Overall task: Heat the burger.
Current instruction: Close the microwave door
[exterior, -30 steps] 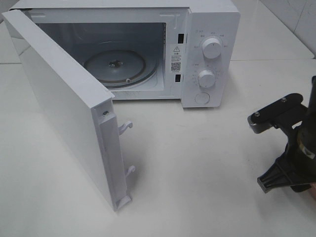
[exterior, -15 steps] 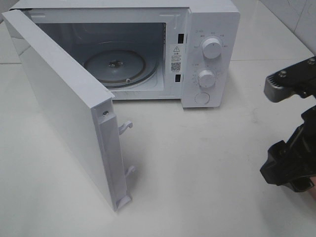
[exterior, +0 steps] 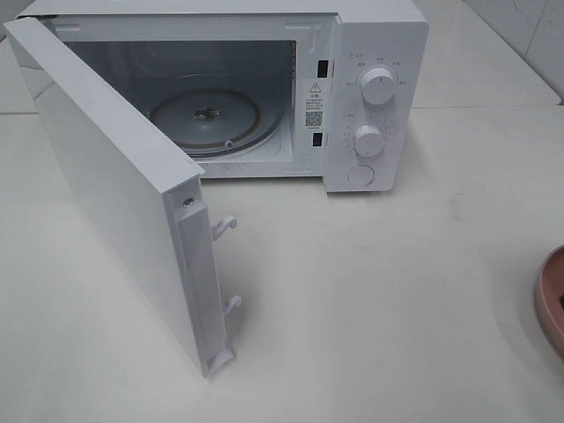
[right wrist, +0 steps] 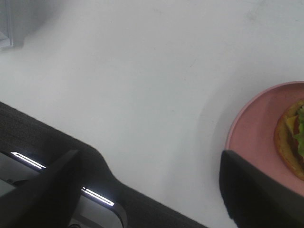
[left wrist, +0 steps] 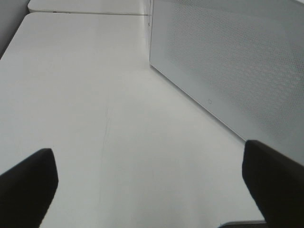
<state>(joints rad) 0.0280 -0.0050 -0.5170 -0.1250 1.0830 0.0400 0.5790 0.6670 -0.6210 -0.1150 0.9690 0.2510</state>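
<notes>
the burger is seen only in the right wrist view, lying on the pink plate, and only its edge is shown: browned bun, yellow cheese, green lettuce. in the high view just a sliver of the plate's rim is caught at the right border of the white table, well apart from the microwave.

the right gripper is held with its jaws spread wide, empty, beside the plate. the left gripper is likewise held apart, empty, near the outer face of the microwave door.

the step in hand is judged to be the pick-up of the burger. the jaws are best centred over the bun and closed gently, so the layers are not squeezed out.

the microwave cavity is stood open; only the bare glass turntable is contained in it. nothing but the burger is seen on the plate.
</notes>
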